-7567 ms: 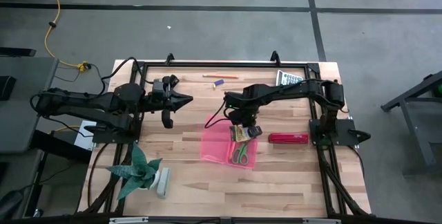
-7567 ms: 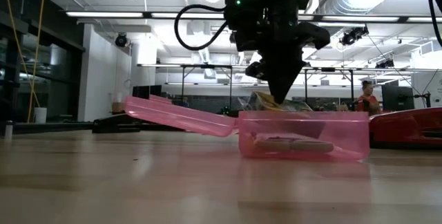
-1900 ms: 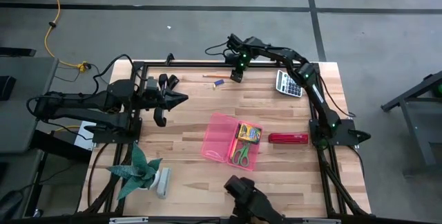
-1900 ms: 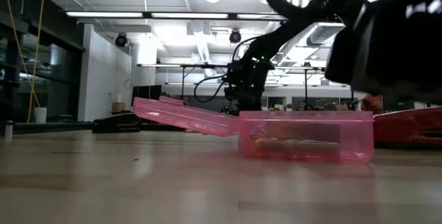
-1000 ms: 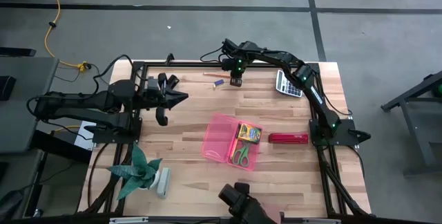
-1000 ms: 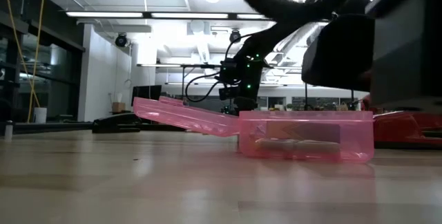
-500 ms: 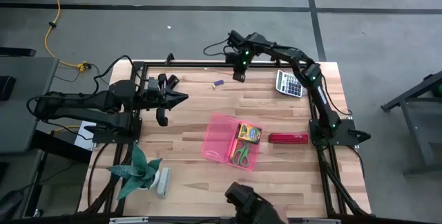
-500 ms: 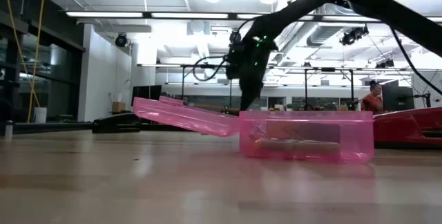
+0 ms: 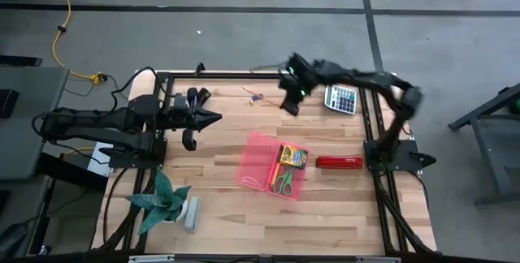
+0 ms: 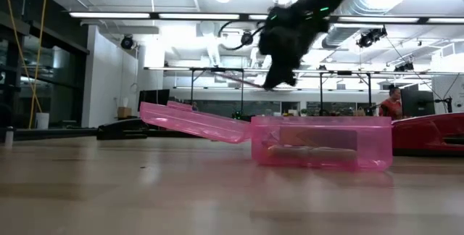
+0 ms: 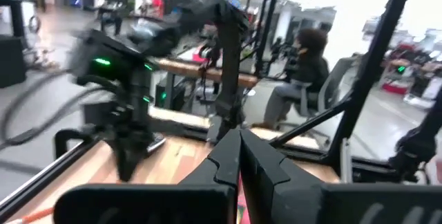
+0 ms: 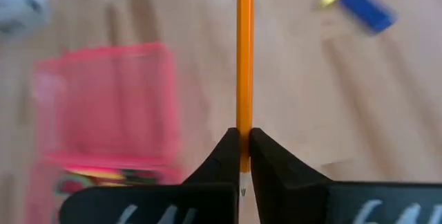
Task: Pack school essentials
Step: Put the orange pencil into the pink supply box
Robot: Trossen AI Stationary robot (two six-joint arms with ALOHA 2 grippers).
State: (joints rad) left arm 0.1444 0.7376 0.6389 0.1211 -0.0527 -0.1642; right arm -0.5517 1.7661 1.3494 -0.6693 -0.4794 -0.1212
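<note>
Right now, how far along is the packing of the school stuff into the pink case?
Done: the crayon box and scissors lie in the open pink case. In hand: the right gripper is shut on an orange pencil, above the table's far side. Left: the blue eraser lies on the table. The left gripper waits, shut.

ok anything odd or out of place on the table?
Nothing stands out. The pink case lies open with crayon box and scissors inside; the blue eraser is loose on the table. The right gripper holds an orange pencil.
</note>
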